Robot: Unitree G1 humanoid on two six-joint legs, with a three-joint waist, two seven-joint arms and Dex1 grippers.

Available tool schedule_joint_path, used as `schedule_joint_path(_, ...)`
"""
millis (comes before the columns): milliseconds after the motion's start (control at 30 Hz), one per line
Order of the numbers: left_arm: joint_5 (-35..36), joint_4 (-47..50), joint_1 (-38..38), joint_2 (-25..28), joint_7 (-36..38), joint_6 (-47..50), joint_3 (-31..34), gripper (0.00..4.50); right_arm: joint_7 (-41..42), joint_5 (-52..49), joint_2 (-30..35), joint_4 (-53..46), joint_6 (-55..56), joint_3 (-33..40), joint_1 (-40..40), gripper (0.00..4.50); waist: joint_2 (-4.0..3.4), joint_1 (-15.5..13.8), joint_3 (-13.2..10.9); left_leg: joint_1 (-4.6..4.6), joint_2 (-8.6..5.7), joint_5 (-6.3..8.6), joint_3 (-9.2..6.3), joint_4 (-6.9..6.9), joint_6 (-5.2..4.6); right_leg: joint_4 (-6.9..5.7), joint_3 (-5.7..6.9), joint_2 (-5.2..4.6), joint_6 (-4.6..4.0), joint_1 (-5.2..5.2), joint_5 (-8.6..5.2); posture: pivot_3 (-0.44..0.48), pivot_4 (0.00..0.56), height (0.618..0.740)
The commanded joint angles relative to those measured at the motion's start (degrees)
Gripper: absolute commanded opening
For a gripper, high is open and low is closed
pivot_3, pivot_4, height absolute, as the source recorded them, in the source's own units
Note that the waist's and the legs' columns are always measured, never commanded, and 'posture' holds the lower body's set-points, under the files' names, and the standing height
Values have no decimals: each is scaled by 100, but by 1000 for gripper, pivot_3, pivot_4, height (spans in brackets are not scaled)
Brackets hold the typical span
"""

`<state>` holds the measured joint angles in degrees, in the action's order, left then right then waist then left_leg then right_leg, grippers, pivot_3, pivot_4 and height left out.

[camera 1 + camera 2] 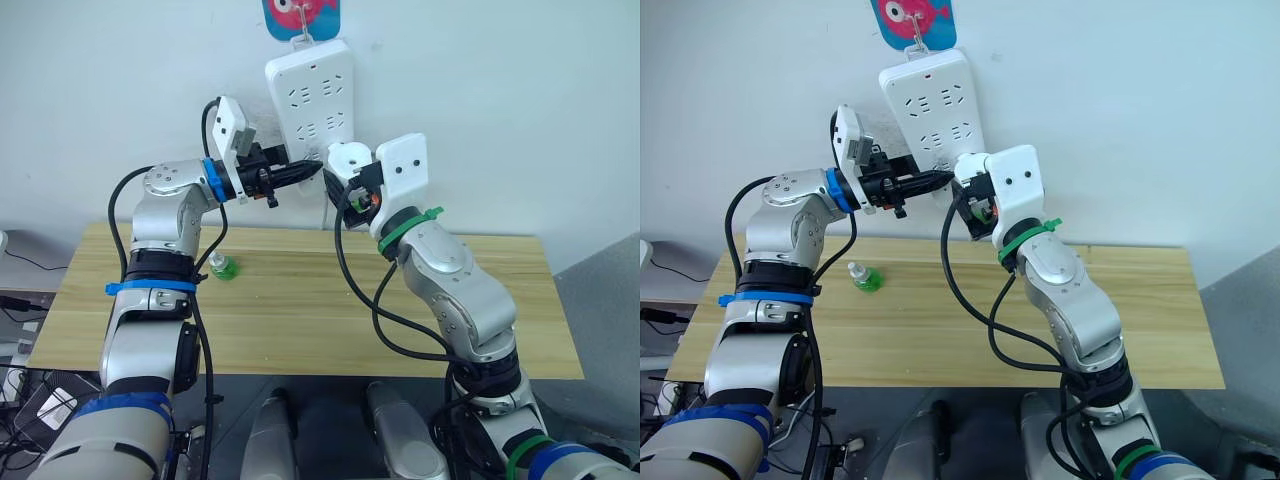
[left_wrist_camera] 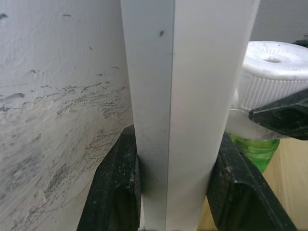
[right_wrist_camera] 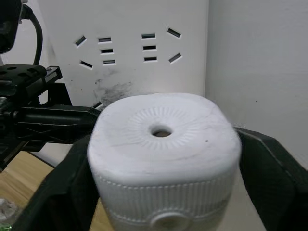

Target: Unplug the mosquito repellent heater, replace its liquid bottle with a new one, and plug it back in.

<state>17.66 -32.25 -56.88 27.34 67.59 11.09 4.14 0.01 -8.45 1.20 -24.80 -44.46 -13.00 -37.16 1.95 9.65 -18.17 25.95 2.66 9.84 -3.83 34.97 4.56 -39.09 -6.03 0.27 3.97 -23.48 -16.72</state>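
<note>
The white power strip [image 1: 311, 100] hangs on the wall above the wooden tabletop [image 1: 300, 310]. The left claw [image 1: 300, 174] is clamped on the strip's lower edge, its fingers [image 2: 115, 192] pressing on both sides. Just beside the strip's lower end, the right claw [image 3: 163, 187] grips the mosquito repellent heater [image 3: 163, 154] by its sides, round hole facing up. Below the strip, a green bottle [image 1: 224, 266] stands on the tabletop.
</note>
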Motion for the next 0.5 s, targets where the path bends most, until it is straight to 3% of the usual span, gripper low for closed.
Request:
schedule_joint_path(33, -7, 234, 22, -25, 19, -2, -119, 1321, 5, 97, -50, -313, 121, 39, 14, 2988, 0, 0, 0, 0, 0, 0, -1, 0, 0, -1, 2, 0, 0, 0, 0, -311, 321, 740)
schedule_joint_path(500, -456, -225, 229, 87, -704, -724, -236, 1322, 608, -625, 330, -1936, -986, 591, 642, 2988, -2, 23, 6, -6, -4, -8, -28, 6, 3, -4, 32, -4, -14, 19, 7, -313, 307, 740)
